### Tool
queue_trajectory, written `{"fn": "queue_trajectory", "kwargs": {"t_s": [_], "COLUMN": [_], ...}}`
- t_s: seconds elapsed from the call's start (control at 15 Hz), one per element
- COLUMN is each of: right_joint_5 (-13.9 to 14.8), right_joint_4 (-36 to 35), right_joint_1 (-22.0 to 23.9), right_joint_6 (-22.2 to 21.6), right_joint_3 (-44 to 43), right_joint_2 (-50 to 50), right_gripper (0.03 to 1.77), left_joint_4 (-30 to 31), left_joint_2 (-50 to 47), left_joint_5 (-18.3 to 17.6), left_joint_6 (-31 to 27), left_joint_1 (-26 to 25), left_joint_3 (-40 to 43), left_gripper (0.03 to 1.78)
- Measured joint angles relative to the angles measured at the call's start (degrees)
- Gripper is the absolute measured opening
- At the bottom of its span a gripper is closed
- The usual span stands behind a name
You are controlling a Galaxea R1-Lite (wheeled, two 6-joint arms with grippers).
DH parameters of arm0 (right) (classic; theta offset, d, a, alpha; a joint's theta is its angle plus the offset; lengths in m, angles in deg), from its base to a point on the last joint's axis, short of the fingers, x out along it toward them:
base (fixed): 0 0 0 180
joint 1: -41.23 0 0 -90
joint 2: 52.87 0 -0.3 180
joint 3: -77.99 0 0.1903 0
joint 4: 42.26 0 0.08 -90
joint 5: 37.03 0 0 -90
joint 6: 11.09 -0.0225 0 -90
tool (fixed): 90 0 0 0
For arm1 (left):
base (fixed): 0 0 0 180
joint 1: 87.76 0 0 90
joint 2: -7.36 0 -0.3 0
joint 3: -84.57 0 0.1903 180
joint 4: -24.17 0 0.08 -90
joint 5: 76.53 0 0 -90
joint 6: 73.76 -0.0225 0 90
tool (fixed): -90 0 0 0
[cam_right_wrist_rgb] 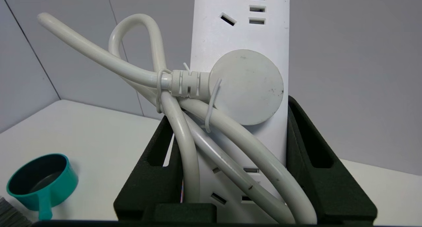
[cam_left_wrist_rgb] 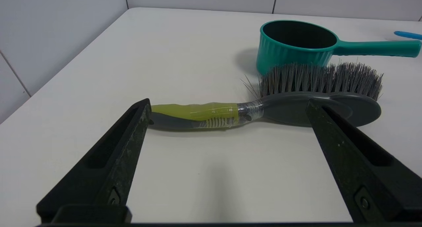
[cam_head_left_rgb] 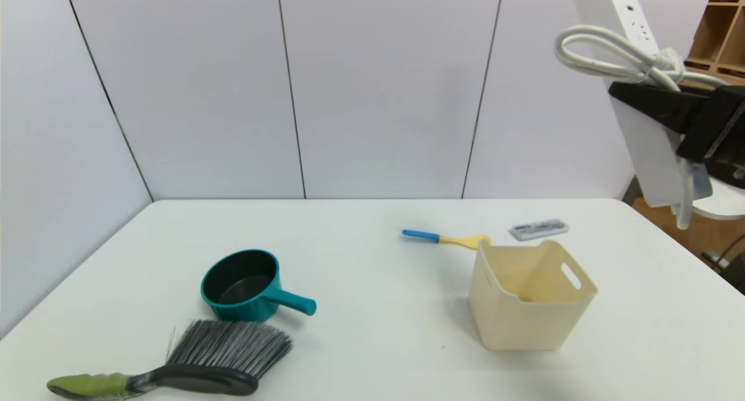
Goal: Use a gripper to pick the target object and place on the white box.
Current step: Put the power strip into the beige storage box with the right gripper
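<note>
We've got the right gripper (cam_head_left_rgb: 669, 107) clamped on the smooth white power strip (cam_head_left_rgb: 649, 139), high above the tapered cream white box (cam_head_left_rgb: 531, 319); looped cord (cam_head_left_rgb: 605, 54) dangling | left gripper (cam_left_wrist_rgb: 227, 108) spread wide over the bristly brush (cam_left_wrist_rgb: 296, 95)

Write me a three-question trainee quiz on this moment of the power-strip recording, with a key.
1. True or false: the power strip lies on the table.
2. Which gripper holds it? A) left gripper B) right gripper
3. Fill in: the white box holds ____ of the strip so far.

Key:
1. False. It is held up in the air, above and to the right of the box.
2. B. Its jaws are shut on the strip and its looped cord; the left gripper waits open near the brush.
3. Nothing.
</note>
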Motion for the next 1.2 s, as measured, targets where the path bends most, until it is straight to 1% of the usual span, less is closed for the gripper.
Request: {"fn": "queue_trajectory", "kwargs": {"t_s": [0.13, 0.27, 0.47, 0.67, 0.93, 1.2], "right_joint_5": [-0.02, -0.02, 0.00, 0.23, 0.10, 0.09], "right_joint_4": [0.26, 0.39, 1.38, 5.79, 14.19, 18.99], "right_joint_1": [-0.39, -1.71, -3.00, -3.52, -4.06, -4.44], "right_joint_6": [-0.22, -0.50, 0.52, 2.65, 2.79, 3.27], "right_joint_3": [0.21, 0.49, 3.05, 5.42, 8.46, 9.06], "right_joint_2": [-1.96, -3.94, -6.12, -6.45, -3.43, -1.46], "right_gripper": [0.85, 0.85, 0.85, 0.85, 0.85, 0.85], "left_joint_4": [0.02, 0.02, 0.02, 0.00, 0.02, 0.02], "left_joint_2": [0.00, 0.00, 0.00, 0.00, 0.00, 0.00], "left_joint_5": [0.00, 0.00, 0.00, -0.02, 0.00, -0.02], "left_joint_6": [0.00, 0.00, 0.00, 0.00, 0.00, 0.00], "left_joint_1": [-0.02, -0.02, -0.02, -0.02, -0.02, -0.02], "left_joint_3": [0.00, 0.00, 0.00, 0.00, 0.00, 0.00], "left_gripper": [1.69, 1.69, 1.69, 1.69, 1.69, 1.69]}}
